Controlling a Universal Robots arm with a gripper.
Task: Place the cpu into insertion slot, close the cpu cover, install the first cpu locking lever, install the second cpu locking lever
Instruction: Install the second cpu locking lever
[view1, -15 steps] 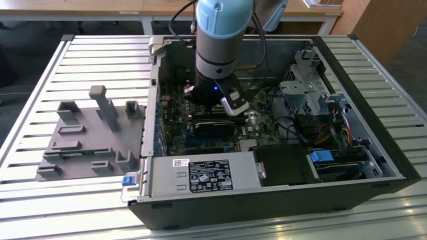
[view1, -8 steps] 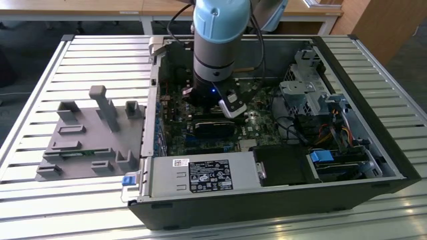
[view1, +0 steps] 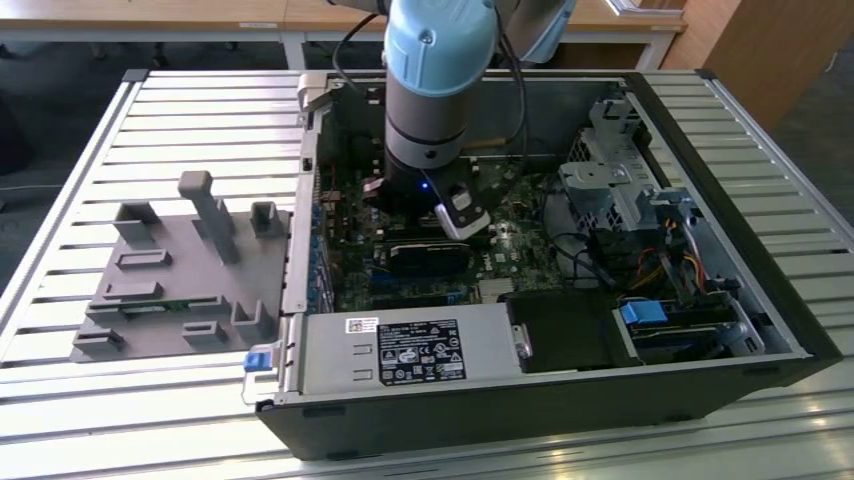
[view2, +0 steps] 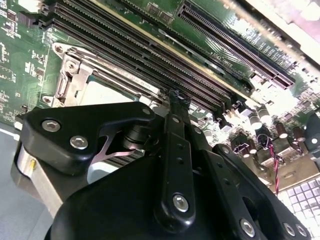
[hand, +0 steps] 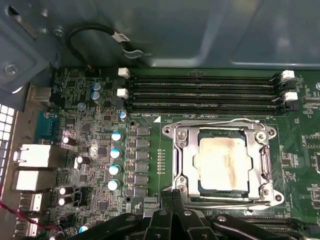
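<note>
A slatted metal table (view1: 80, 150) is carrying an open computer case (view1: 561, 400), and wooden desks (view1: 174, 15) are being seen behind it across the room. On the table, at the exterior view's left of the case, a grey fixture (view1: 174, 270) with upright pegs is lying. Inside the case the green motherboard (hand: 100, 135) is being faced by the arm (view1: 434, 80), which is reaching straight down among the case walls. A silver-grey power supply (view1: 407, 352) with a label is being shown at the case's near edge, and a drive cage (view1: 607, 185) with coloured cables is standing at the exterior view's right.

In the first wrist view the gripper (hand: 172, 197) is being held just beside the edge of the slot (hand: 223, 164), its black fingers drawn together at the tips with nothing seen between them. The cpu (hand: 223, 161) is being shown lying flat within the slot, its dull metal top exposed through the window of the cover (hand: 181, 160), which is lying down around it. A thin wire lever (hand: 220, 121) is running along the slot's far side from the gripper. Beyond that, long black memory slots (hand: 200, 92) with white clips are lying in a row. Round capacitors (hand: 115, 152) and rear ports (hand: 30, 165) are standing well off to one side of the gripper.

In the second wrist view the gripper's linkage (view2: 175, 165) is hiding much of the slot.
</note>
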